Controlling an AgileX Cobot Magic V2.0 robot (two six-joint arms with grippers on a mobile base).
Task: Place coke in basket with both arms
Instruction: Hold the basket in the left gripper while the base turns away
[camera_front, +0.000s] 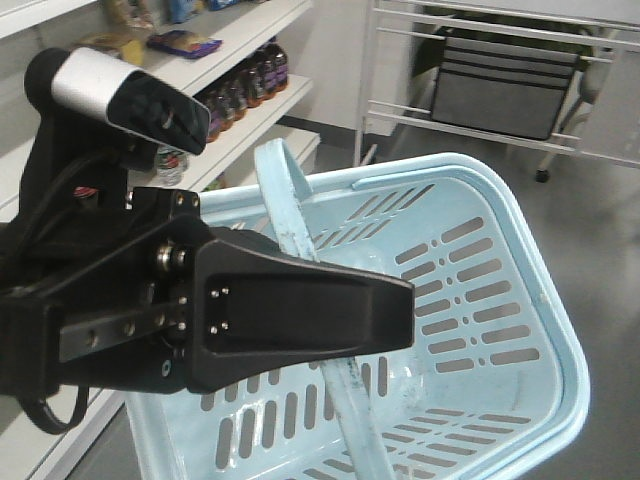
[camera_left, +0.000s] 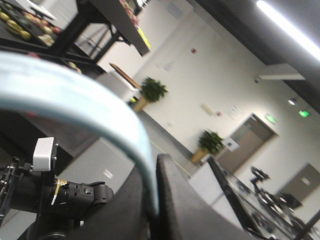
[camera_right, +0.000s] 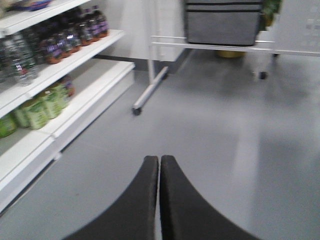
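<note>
"What did the left claw (camera_left: 151, 172) hold?"
"It was clamped on the handle (camera_front: 285, 200) of the basket (camera_front: 420, 170), which hung just below it."
"And the right claw (camera_right: 159, 161)?"
"Fingers pressed together above the floor (camera_right: 225, 140), shelves (camera_right: 30, 137) to its left."

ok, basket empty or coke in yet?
Empty where visible: bare basket floor, nothing on it; left tool hides part.
</note>
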